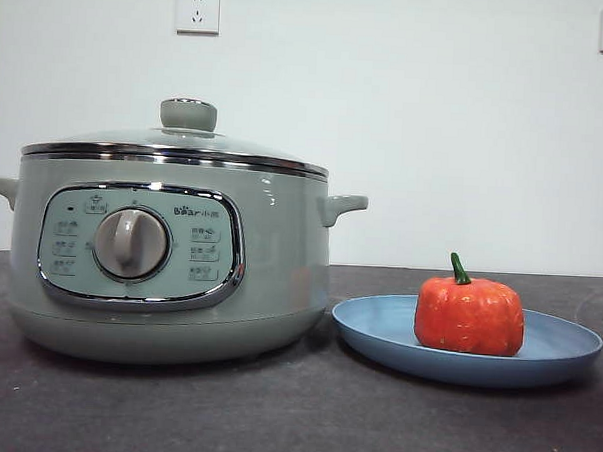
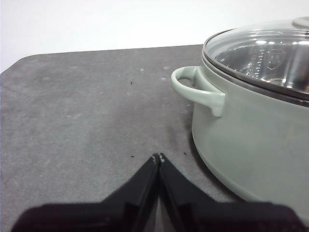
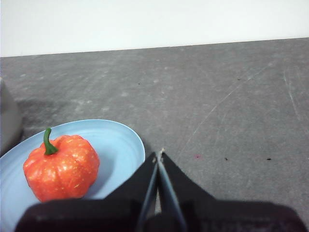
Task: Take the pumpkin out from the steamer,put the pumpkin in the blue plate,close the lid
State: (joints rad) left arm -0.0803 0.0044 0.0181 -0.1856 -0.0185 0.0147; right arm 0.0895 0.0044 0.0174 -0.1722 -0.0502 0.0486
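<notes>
The orange-red pumpkin point(image 1: 469, 313) point(image 3: 61, 167) sits upright in the blue plate point(image 1: 377, 331) point(image 3: 120, 145), to the right of the steamer point(image 1: 169, 270) point(image 2: 251, 145). The glass lid point(image 1: 180, 141) point(image 2: 260, 53) rests shut on the steamer, its pale green knob up. My left gripper point(image 2: 158, 156) is shut and empty, low over the table beside the steamer's side handle point(image 2: 195, 89). Just off the plate's rim, my right gripper point(image 3: 158, 153) is shut and empty too, a short way from the pumpkin. Neither arm shows in the front view.
The dark grey table point(image 1: 293, 426) carries only the steamer and plate. A white wall with two sockets point(image 1: 197, 10) stands behind. The table's rounded corner point(image 2: 19, 63) shows in the left wrist view.
</notes>
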